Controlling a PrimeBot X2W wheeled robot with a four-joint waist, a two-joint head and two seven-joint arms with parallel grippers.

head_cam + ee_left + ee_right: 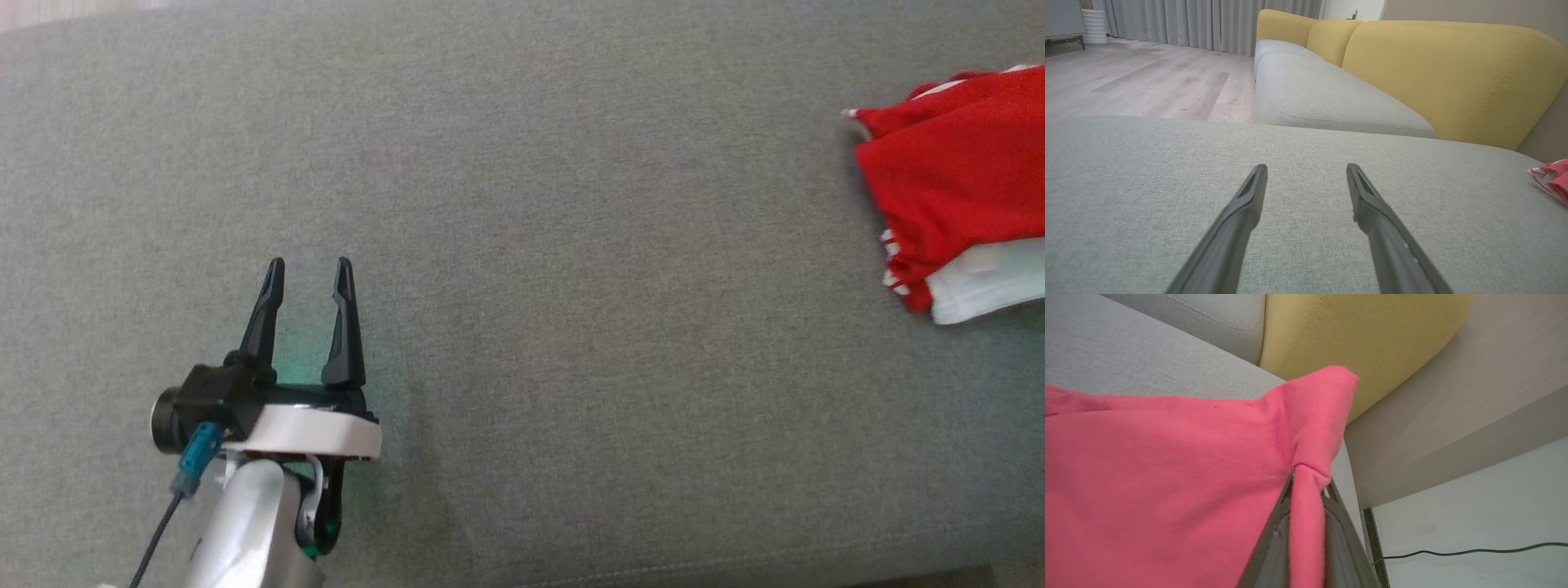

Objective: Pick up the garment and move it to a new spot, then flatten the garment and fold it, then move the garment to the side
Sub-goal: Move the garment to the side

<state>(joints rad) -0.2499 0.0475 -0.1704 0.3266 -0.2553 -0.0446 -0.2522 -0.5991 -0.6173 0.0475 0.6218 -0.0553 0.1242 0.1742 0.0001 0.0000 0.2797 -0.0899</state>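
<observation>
My right gripper [1310, 479] has the fingers clenched on a pinched fold of the red garment [955, 180], prob. because a fold gives more cloth to hold w/o slipping when I lift it. The garment is folded into a flat bundle at the far right of the grey sofa seat [571, 327], near the yellow backrest [1351, 335]. My left gripper [310, 263] is low over the seat, well apart from the cloth, fingers released, holding nothing. I judge it is idle there while my right gripper moves the folded garment to the side. In head view the visible part runs far-to-near, white hem towards me. The true long axis I cannot tell, as the frame cuts it.
</observation>
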